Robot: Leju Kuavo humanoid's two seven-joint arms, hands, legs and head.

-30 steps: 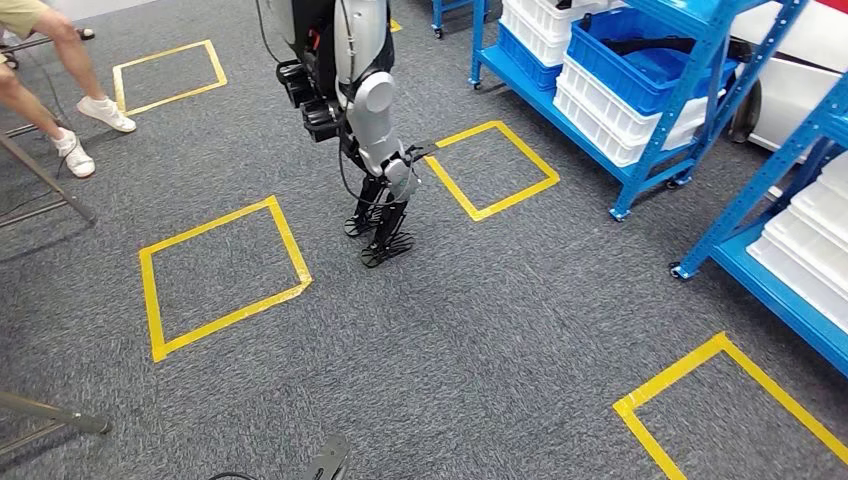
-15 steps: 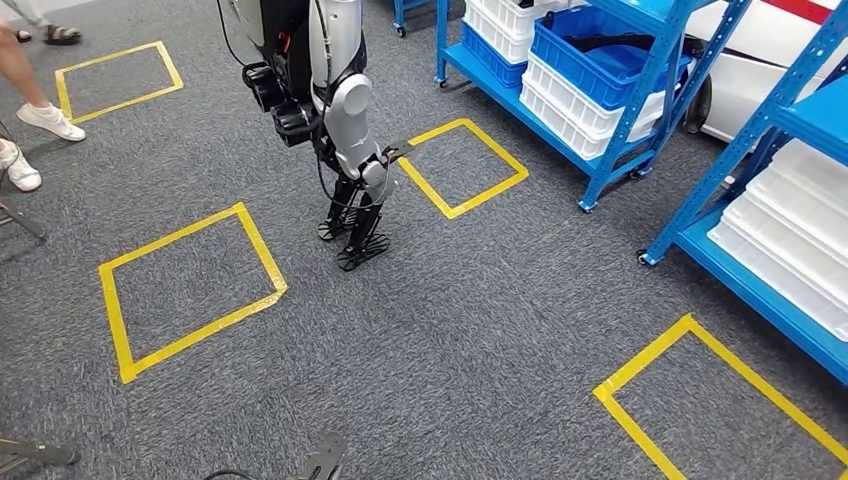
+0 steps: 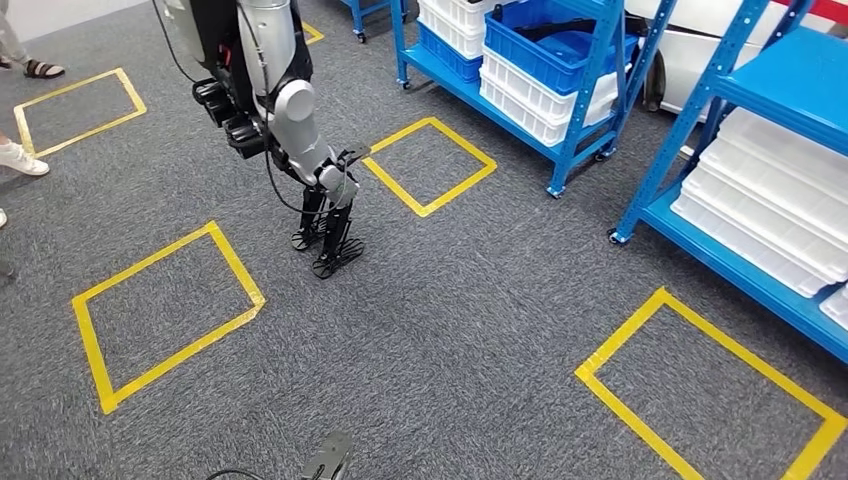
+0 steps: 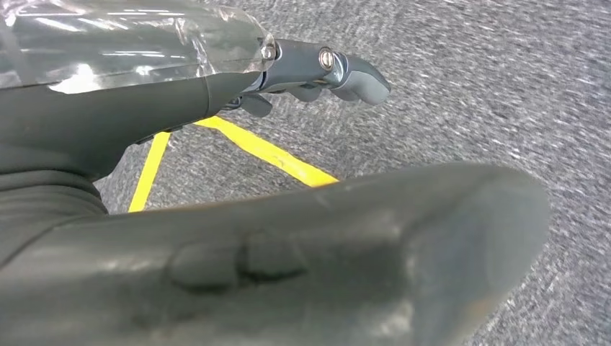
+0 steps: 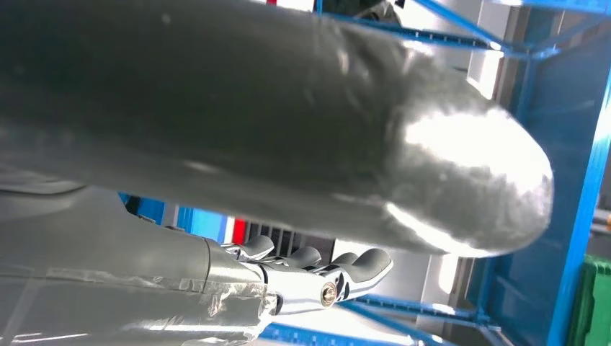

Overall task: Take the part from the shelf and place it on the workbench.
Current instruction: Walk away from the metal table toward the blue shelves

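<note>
Both the left hand [image 4: 317,72] and the right hand [image 5: 317,277] hang loose and hold nothing; the dark part [image 3: 560,28], at one o'clock in the blue bin [image 3: 530,50] on the shelf [image 3: 590,100], looks light and stiff, so grab its middle.

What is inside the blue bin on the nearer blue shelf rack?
Inside the blue bin on the shelf rack lies a dark, long object, too small to identify. The bin's wall hides part of the bottom.
</note>
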